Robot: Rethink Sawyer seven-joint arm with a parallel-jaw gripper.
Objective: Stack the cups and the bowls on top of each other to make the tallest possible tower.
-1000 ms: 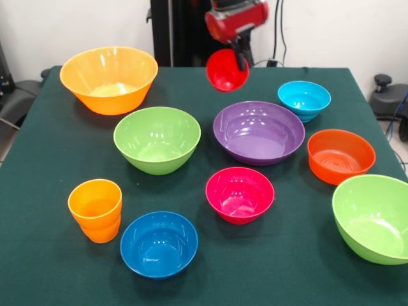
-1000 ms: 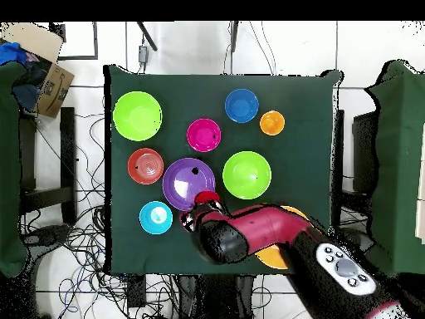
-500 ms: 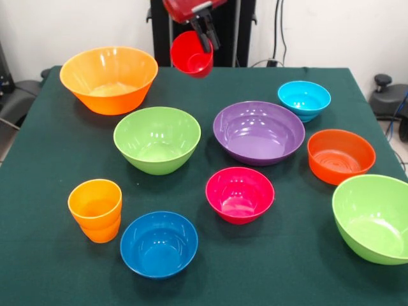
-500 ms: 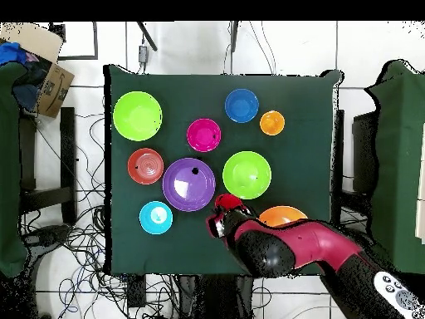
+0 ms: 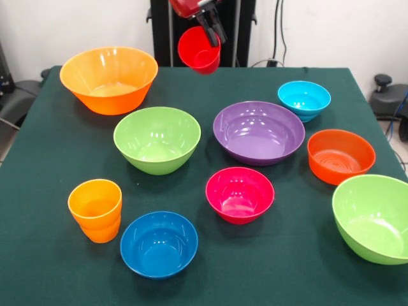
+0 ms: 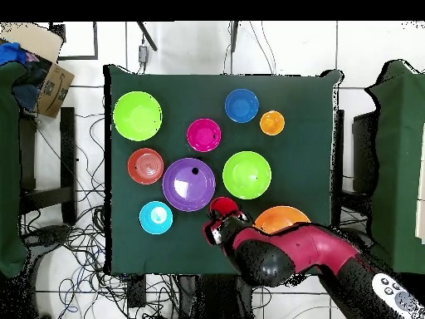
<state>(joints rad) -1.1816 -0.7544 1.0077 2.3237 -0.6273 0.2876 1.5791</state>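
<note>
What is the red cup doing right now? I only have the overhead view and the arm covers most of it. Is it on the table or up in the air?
Observer: In the air. The front view shows the red cup held clear above the far part of the table, tilted with its mouth towards the camera.
Operator: How does the gripper have it?
Observer: By the rim. It is shut on the cup's upper edge, and the cup hangs below it.
Operator: And the orange cup, is it a single one?
Observer: It looks like two, one nested inside the other, standing upright.
</note>
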